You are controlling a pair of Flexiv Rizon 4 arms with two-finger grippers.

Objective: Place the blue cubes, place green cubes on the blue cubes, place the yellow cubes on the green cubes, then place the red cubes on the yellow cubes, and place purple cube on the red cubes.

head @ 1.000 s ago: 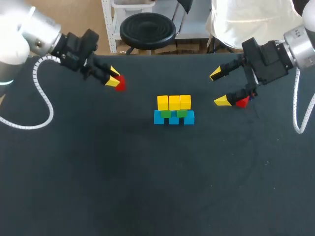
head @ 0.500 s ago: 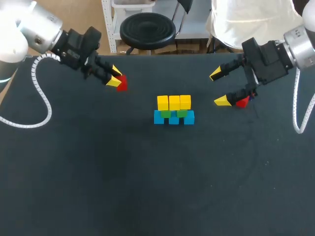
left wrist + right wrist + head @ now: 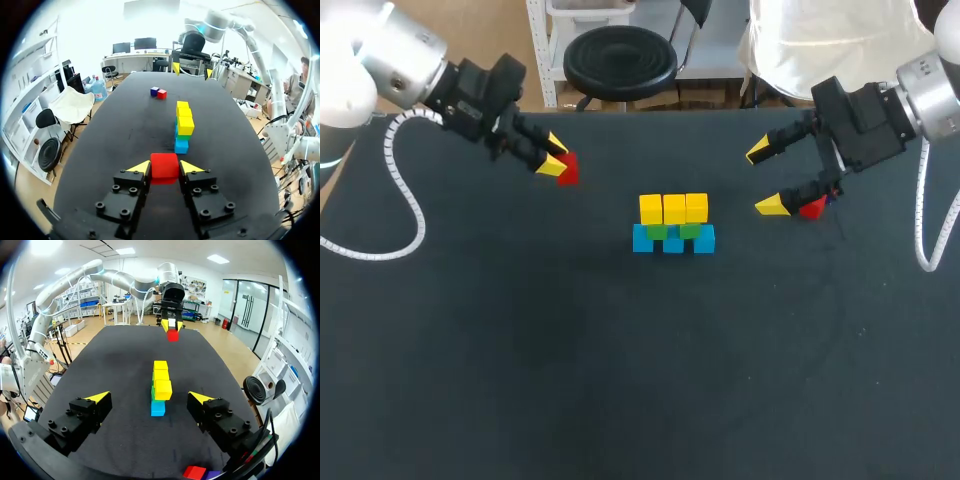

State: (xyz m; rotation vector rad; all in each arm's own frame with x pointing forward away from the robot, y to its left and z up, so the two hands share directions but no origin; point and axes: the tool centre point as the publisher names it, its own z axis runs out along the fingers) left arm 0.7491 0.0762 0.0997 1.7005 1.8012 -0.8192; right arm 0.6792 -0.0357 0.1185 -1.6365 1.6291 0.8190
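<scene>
Three layers are built, so you're on reds: your left gripper point(image 3: 553, 157) clamps a red cube point(image 3: 568, 170) well apart from the yellow row point(image 3: 673, 208) it must be carried onto, while your right gripper point(image 3: 765, 179) gapes wide.

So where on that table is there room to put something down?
The near half of the black table, in front of the blue, green and yellow cube stack, is bare, as are the gaps either side of it. Crowded: by the right fingers, where a red cube and a purple cube lie.
</scene>
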